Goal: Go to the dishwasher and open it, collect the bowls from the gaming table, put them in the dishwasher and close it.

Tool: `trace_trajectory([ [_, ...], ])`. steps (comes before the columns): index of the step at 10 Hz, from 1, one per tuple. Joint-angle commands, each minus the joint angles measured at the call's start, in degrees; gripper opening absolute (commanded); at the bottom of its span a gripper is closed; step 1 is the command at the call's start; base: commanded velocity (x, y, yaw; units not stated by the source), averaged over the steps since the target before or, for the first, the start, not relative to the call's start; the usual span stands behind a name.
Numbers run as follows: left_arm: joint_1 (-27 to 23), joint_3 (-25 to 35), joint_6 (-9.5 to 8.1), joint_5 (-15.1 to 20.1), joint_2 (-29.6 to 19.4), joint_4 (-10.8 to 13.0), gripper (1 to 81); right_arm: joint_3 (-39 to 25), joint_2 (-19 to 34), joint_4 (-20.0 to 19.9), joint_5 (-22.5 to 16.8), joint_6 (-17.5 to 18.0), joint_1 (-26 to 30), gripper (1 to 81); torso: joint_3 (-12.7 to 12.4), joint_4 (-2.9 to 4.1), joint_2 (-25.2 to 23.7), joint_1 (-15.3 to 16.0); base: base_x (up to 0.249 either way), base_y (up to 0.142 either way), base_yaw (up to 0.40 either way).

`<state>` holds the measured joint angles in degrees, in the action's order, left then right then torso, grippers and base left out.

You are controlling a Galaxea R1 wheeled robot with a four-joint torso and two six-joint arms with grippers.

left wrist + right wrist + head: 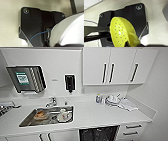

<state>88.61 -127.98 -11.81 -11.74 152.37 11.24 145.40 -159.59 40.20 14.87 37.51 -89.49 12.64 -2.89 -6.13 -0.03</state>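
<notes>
1. Back at the kitchen counter (100, 115); dishwasher (99, 134) below it already open, dark inside
2. White bowl (70, 30) at left wrist, yellow bowl (121, 33) at right; claw grip cannot be told
3. Left: loading, closing

A rectangular steel sink (30, 120) is set into the left of the white tabletop (95, 115), with dishes lying in it and a chrome tap (51, 101) behind it. Stacked white plates (112, 100) are placed at the back right, beneath white wall cabinets (120, 65). The open dark dishwasher (98, 134) is located below the tabletop's front edge.
</notes>
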Motion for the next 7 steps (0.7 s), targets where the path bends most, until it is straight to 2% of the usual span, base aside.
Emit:
trace_trajectory([
  [1,-1.8,4.8,-0.05,0.9,-3.6,0.9,1.0,0.1,1.3,0.7,-1.8,0.1,2.0,1.0,4.4,0.0,0.0,0.0,0.0,0.0,0.0],
  [2,-1.8,9.4,0.04,0.7,-6.4,1.0,1.0,0.1,1.3,0.6,-1.9,0.1,2.2,1.0,6.0,0.0,0.0,0.0,0.0,0.0,0.0],
  [3,-1.8,13.3,0.04,-1.0,-9.3,0.9,1.0,0.1,1.3,0.6,-1.9,0.1,2.2,1.0,7.6,0.0,0.0,0.0,0.0,0.0,0.0],
  [7,-2.9,26.4,-0.49,-5.1,-20.3,0.4,1.0,0.1,1.4,0.6,-1.9,0.1,2.4,1.0,9.7,0.0,0.0,0.1,0.0,0.0,0.0],
])
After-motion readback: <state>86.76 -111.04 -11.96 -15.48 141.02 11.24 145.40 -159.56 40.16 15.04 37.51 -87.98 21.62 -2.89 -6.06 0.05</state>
